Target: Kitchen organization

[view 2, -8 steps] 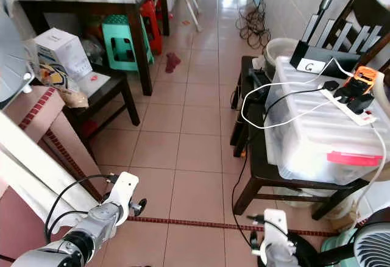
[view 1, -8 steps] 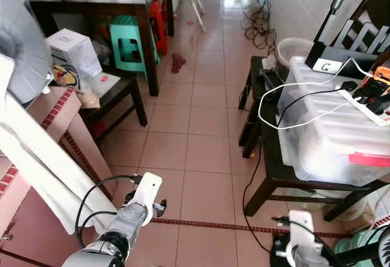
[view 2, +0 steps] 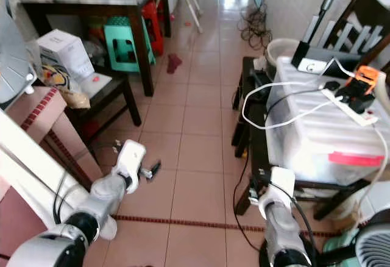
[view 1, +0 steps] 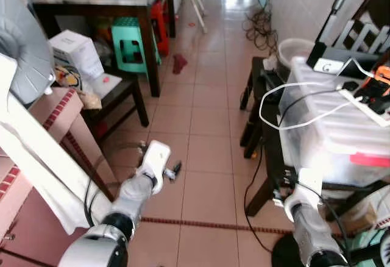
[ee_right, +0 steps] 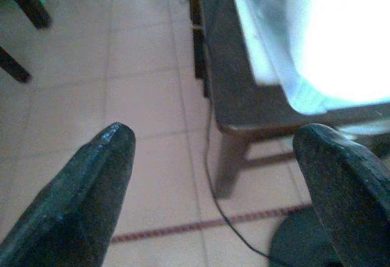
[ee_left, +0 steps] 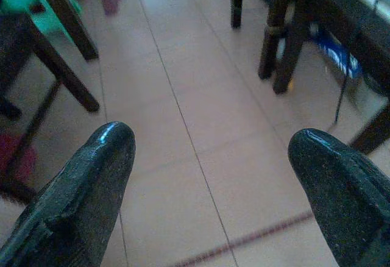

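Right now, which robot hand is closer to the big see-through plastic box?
Right. The right gripper is raised just beside the dark bench under the clear plastic box. The left gripper hangs over the tiled floor, across the aisle from it.

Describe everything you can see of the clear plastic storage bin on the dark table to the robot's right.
The storage bin is a large translucent box with a cloudy lid, shut, sitting flat on the dark wooden table. A red tag marks its near edge. A white power strip with black plugs lies on the lid, and white and black cables loop over its left side. Its contents can't be made out. The right gripper, open, is near the table's corner.
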